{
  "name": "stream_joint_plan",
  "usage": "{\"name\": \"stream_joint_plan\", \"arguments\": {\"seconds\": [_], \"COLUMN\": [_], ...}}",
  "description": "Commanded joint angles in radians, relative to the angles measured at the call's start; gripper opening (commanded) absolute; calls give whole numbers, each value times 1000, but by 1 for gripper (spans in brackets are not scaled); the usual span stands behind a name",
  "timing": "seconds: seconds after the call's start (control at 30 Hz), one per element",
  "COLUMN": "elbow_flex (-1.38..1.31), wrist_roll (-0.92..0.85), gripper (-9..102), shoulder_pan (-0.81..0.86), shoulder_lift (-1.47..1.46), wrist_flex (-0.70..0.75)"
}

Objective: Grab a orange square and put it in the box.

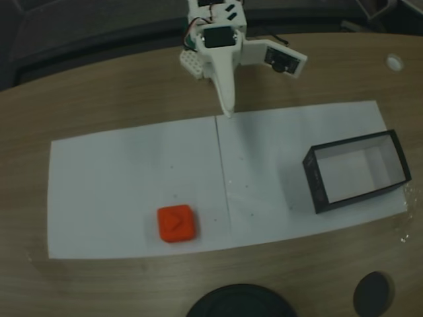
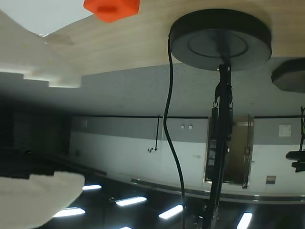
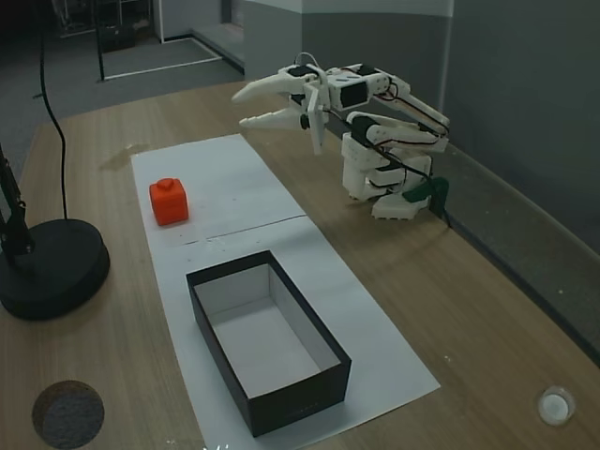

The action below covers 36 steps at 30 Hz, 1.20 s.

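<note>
1. You are in what looks like an office or lab room: a curved wood-grain tabletop [image 3: 450,300] stands beside grey partition walls [image 3: 506,84].
2. Grey carpet [image 3: 84,84] covers the floor.
3. The wrist view shows ceiling strip lights [image 2: 131,201] and a door [image 2: 233,152].

On the wooden desk [image 3: 487,309] lies a long strip of white paper [image 3: 234,187]. The orange square [image 3: 169,202] sits on the paper's far left part, well apart from everything else. The box [image 3: 267,349], black-walled with a pale floor, stands nearer on the same paper with nothing in it. At the far right the white arm [image 3: 380,164] is folded, its tool [image 3: 246,109] held above the desk with jaws parted, gripping nothing. A round black base [image 3: 52,272] rests at the left edge.
</note>
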Motion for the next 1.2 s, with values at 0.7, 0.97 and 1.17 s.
{"name": "stream_joint_plan", "arguments": {"seconds": [0.7,0.97,1.17], "elbow_flex": [-847,-1160,-1330], "wrist_roll": [0,-63,-132], "gripper": [45,45,45], "shoulder_pan": [201,173,133], "shoulder_lift": [-1129,-1540,-1677], "wrist_flex": [465,704,776]}}
